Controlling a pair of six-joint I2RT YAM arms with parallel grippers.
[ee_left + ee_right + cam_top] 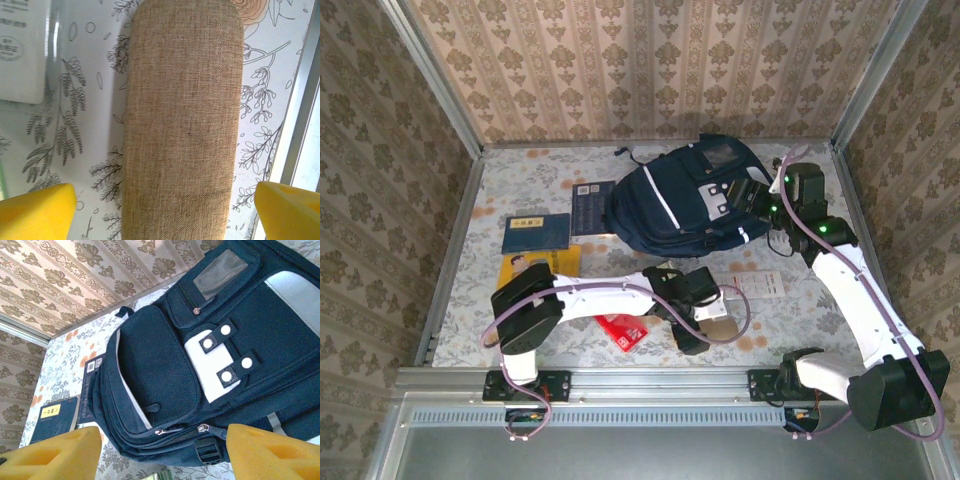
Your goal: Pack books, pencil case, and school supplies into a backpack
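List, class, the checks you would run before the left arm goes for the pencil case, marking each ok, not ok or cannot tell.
1. Left gripper open: ok.
2. Pencil case lies between its fingers, untouched: ok.
3. Right gripper open and empty, facing the backpack: ok.
4. Backpack's main compartment unzipped enough to take the case: cannot tell.
5. Books packed: not ok; the blue book lies on the table, outside the backpack.
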